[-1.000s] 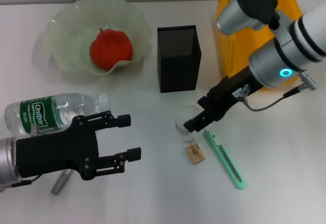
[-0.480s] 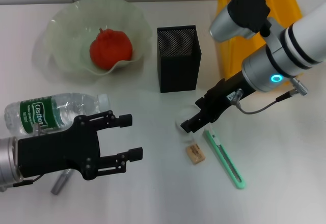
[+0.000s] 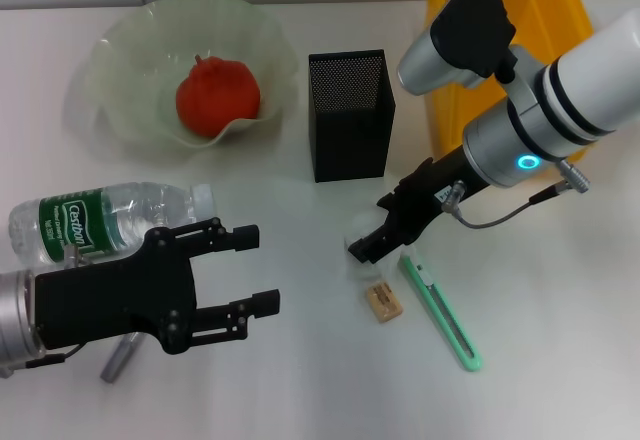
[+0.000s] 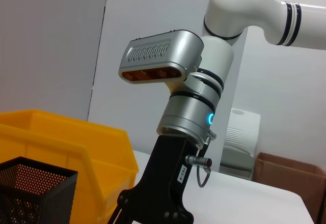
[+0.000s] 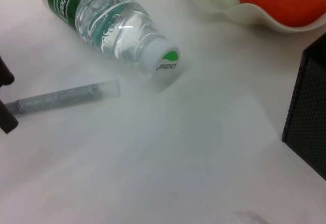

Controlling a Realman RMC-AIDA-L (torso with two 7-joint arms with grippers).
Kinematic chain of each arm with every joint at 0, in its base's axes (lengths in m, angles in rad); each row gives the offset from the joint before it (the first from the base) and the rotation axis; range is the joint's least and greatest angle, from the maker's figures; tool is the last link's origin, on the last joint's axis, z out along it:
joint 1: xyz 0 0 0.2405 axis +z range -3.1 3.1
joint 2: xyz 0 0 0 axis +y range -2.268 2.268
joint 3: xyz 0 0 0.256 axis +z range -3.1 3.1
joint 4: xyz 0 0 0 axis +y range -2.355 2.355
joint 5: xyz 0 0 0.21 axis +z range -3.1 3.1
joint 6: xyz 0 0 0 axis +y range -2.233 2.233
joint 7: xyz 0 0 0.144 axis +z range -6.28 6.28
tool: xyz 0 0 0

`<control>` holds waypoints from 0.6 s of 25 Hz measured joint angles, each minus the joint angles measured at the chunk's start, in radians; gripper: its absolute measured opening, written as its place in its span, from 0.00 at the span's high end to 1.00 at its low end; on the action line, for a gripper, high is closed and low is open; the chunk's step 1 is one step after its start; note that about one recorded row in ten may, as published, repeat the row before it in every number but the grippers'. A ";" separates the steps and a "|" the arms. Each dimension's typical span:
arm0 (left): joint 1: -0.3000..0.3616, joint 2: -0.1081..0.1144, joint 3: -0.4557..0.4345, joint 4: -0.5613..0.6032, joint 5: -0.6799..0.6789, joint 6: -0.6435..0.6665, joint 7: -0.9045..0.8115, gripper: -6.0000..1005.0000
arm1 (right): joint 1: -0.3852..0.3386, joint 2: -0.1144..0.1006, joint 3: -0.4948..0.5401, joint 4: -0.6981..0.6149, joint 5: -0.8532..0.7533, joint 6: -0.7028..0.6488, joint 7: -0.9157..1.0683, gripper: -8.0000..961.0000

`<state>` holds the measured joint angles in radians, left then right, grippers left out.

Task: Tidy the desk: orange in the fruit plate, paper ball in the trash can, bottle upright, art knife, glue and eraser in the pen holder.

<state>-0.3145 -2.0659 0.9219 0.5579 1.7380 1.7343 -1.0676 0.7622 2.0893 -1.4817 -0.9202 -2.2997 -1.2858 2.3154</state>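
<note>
The orange (image 3: pixel 217 96) lies in the pale-green fruit plate (image 3: pixel 120 70) at the back left. The bottle (image 3: pixel 100 216) lies on its side at the left, cap toward the middle; it also shows in the right wrist view (image 5: pixel 107 25). The grey glue stick (image 3: pixel 118 359) lies by my left gripper (image 3: pixel 252 270), which is open and empty. My right gripper (image 3: pixel 366 247) is down on the paper ball (image 3: pixel 353 263), which is mostly hidden. The eraser (image 3: pixel 382 300) and the green art knife (image 3: pixel 441 312) lie just in front of it. The black pen holder (image 3: pixel 350 115) stands behind.
The yellow trash can (image 3: pixel 500 50) stands at the back right behind my right arm. In the right wrist view the glue stick (image 5: pixel 66 97), the orange (image 5: pixel 285 0) and a pen holder wall (image 5: pixel 310 117) show.
My right gripper has moved a little left and lower, covering more of the paper ball. The left arm has not moved.
</note>
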 joint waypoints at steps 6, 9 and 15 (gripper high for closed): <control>0.000 0.000 0.000 0.000 0.000 -0.002 0.000 0.26 | -0.002 0.000 -0.009 0.000 0.000 0.001 -0.003 0.28; 0.000 0.000 0.001 0.001 0.000 -0.002 0.000 0.26 | -0.006 0.000 -0.009 -0.011 0.001 0.000 -0.002 0.28; 0.000 0.000 0.000 0.001 0.000 -0.003 0.000 0.26 | -0.055 -0.003 -0.007 -0.093 0.043 -0.013 -0.006 0.45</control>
<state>-0.3144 -2.0663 0.9220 0.5584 1.7380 1.7317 -1.0676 0.7075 2.0864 -1.4886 -1.0135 -2.2569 -1.2984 2.3092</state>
